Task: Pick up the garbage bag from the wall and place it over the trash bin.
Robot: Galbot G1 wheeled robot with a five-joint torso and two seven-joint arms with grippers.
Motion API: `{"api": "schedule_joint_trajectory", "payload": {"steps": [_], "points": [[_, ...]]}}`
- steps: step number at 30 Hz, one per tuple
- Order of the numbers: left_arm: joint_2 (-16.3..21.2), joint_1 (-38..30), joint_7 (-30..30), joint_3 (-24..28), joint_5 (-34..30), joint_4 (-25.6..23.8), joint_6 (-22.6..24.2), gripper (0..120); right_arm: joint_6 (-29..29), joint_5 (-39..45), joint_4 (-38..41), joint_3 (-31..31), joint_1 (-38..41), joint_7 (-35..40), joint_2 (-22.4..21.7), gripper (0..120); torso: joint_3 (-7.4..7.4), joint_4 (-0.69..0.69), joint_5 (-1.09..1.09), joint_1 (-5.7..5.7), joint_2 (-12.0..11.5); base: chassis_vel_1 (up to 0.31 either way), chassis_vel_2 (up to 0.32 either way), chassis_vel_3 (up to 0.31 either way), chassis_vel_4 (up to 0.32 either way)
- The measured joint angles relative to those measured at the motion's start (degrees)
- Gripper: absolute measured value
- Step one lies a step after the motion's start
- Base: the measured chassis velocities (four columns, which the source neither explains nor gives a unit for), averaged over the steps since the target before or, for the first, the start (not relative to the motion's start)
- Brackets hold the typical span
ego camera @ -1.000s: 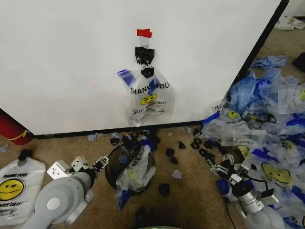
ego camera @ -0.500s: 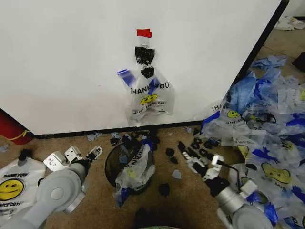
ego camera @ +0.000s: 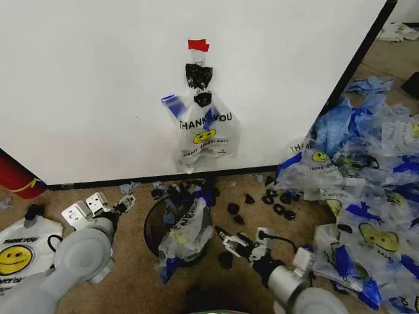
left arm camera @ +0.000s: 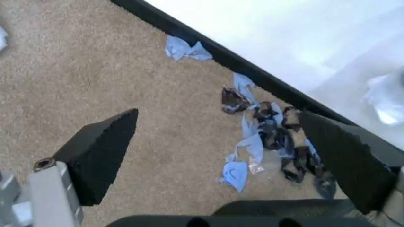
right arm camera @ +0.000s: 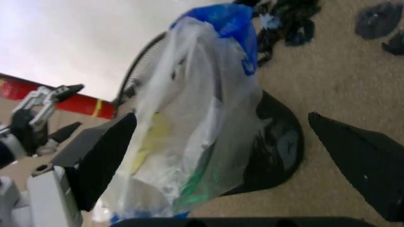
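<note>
White wall, littered carpet: I'm reckoning the bag (ego camera: pixel 204 131) is flimsy and slippery, best pinched by its knotted handles; left gripper (ego camera: pixel 124 204) and right gripper (ego camera: pixel 230 240) are both hovering unclenched.

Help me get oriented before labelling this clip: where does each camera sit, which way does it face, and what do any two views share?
Head view: high on the robot, looking forward and down at the white wall, the hanging garbage bag and the trash bin; both arms show, left gripper and right gripper.
Left wrist view: faces carpet and baseboard scraps past its open fingers.
Right wrist view: faces the bin between open fingers.
Shared: head and right wrist views both show the bin and left gripper.
</note>
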Motion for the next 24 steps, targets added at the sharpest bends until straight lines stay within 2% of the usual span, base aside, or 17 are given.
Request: {"api": "schedule_joint_trajectory", "payload": {"steps": [17, 24], "points": [[-0.3, -1.1, -0.3, 2.2, 0.4, 1.5, -0.7, 100, -1.9, 2.3, -5.9, -6.6, 10.6, 3.9, 4.0, 100, 0.00, 0.00, 0.02, 0.00, 0.0, 0.000, 0.000, 0.000, 0.000], [-0.6, -0.6, -0.4, 2.4, 0.9, 1.5, -0.8, 100, -3.3, 2.2, -7.4, -8.4, 12.1, 7.0, 6.1, 100, 0.00, -0.01, 0.02, 0.00, 0.0, 0.000, 0.000, 0.000, 0.000]]}}
